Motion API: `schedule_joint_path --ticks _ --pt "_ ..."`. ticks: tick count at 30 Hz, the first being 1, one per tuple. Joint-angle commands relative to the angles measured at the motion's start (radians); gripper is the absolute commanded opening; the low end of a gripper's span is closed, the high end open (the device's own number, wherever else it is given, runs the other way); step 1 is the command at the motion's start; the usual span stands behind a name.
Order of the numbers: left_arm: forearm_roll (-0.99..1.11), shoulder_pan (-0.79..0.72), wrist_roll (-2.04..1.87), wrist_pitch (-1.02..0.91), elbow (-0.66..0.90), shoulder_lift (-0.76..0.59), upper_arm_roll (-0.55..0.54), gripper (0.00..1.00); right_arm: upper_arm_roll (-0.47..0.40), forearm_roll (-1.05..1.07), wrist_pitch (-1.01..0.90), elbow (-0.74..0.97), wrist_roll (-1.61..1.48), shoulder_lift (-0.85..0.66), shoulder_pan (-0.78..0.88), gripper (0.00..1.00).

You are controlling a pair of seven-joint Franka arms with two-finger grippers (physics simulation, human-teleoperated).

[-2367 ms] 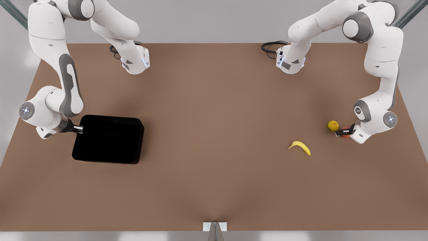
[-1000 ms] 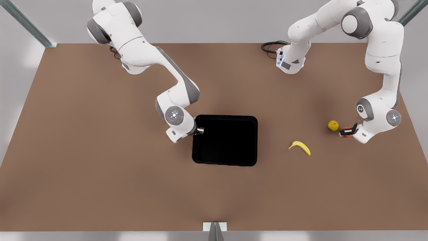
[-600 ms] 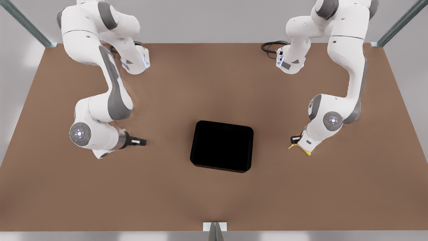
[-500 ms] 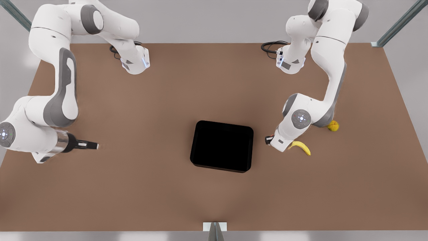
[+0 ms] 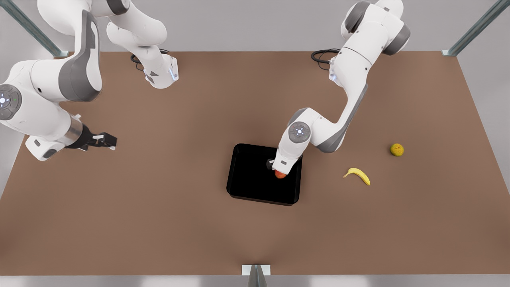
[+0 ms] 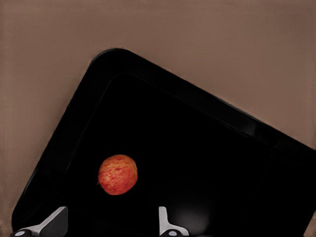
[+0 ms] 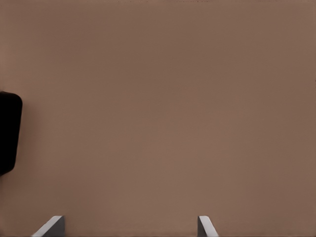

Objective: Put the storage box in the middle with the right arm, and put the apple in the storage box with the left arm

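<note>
The apple (image 6: 117, 175) lay inside the storage box (image 5: 247, 187), toward the side nearer the front view's right, with the left end effector (image 5: 275, 169) just above it. In the left wrist view its two fingertips (image 6: 165, 217) stood spread wider than the fruit and gripped nothing; the apple sat free on the black floor beyond them. Half a second before, that end effector had been outside the box's wall on the front view's right with the apple in its grip, so the fruit had since been carried over the rim and let go.

The storage box rested in the middle of the brown desk (image 5: 199, 239), where it had already been half a second earlier. No brand, label or writing could be read anywhere.

The right end effector (image 5: 104, 140) waited well apart, over bare desk at the front view's left, fingers (image 7: 205, 226) wide apart and empty. A banana (image 5: 357, 175) and a yellow-green fruit (image 5: 397, 149) lay on the desk toward the front view's right.
</note>
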Motion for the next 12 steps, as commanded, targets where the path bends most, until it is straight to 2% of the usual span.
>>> schedule_joint_path --ticks 1,3,5,6,7,8,12 --pt "-0.001 0.032 0.012 -0.061 0.009 -0.033 0.006 1.0 0.001 -0.006 0.001 0.0 0.0 -0.002 0.009 1.0" --pt "-0.019 0.255 0.392 -0.447 0.009 -0.203 0.002 1.0 0.005 -0.01 0.001 -0.001 0.002 -0.002 0.034 1.0" --pt "-0.027 0.359 0.517 -0.593 0.002 -0.321 0.038 1.0 0.005 -0.005 0.001 0.0 0.002 -0.002 0.037 1.0" --pt "-0.106 0.455 0.57 -0.641 0.002 -0.392 0.043 1.0 0.005 -0.002 0.003 0.0 0.0 -0.002 0.037 1.0" --pt "-0.114 0.471 0.636 -0.656 -0.002 -0.429 0.07 1.0 0.005 -0.002 0.003 0.0 -0.004 0.0 0.035 1.0" --pt "-0.111 0.471 0.708 -0.667 -0.011 -0.472 0.117 1.0 0.007 -0.002 0.003 0.0 -0.003 -0.002 0.037 1.0" --pt "-0.108 0.465 0.715 -0.675 -0.037 -0.53 0.118 1.0 0.015 -0.002 0.006 0.0 0.0 0.0 0.037 1.0"
